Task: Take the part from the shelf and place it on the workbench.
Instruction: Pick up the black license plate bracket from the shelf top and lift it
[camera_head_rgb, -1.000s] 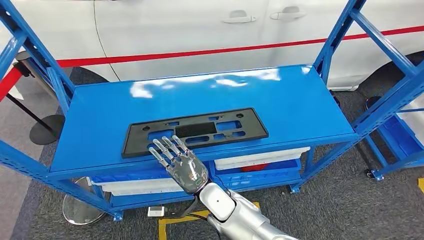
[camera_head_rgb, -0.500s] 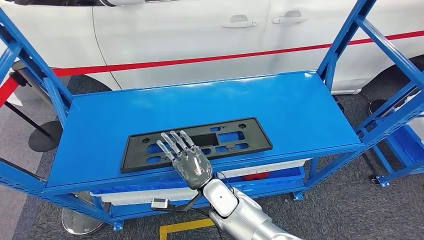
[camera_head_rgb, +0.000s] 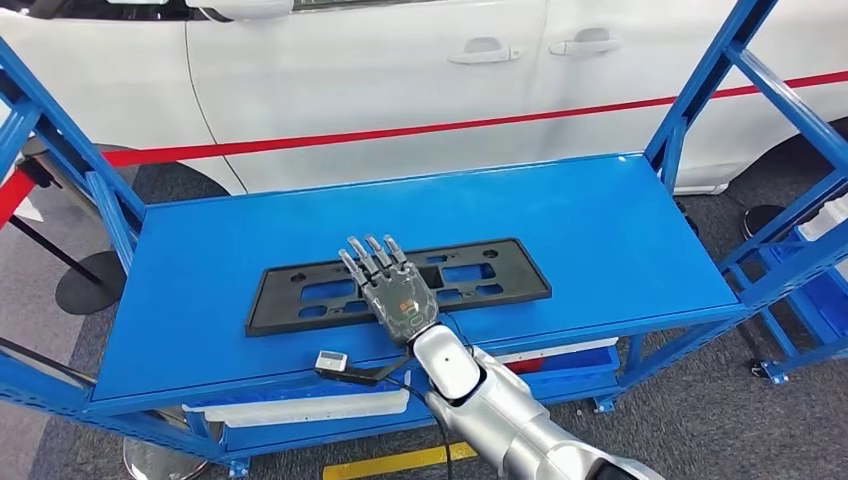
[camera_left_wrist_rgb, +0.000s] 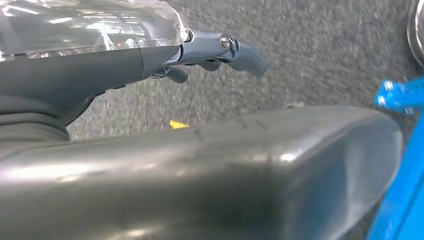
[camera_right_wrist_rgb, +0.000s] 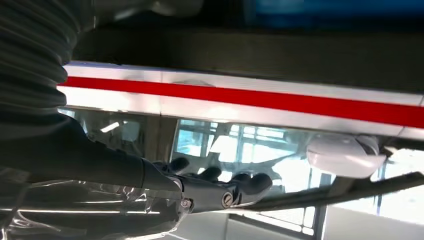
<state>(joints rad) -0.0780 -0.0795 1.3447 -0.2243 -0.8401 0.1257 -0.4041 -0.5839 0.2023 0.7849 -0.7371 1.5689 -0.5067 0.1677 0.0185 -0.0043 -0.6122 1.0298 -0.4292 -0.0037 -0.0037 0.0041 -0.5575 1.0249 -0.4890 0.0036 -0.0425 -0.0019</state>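
Over shelf | right hand spread flat above black part

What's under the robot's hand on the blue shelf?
The right hand lies over the middle of a flat black part with cut-out holes, resting on the blue shelf. The stretch of part beneath the hand is covered, so its details are hidden.

Head view high, looking down on shelf; wrist views close behind hands; white car shared with right wrist.
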